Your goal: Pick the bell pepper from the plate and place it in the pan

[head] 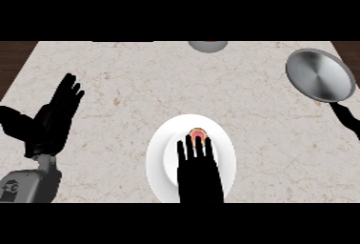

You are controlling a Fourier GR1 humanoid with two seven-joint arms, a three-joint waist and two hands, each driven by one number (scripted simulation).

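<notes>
White plate (160, 157) in front of you holds the bell pepper (198, 133), half hidden under your right hand (199, 169), fingers straight, gripping nothing. The steel pan (320, 75) sits at the marble counter's (141, 86) far right edge, nothing in it. Your left hand (53, 119) rests open, fingers up, at the left edge.

Right hand (199, 164) flat, fingers (198, 143) seemingly straight; left hand (56, 116) open.
</notes>
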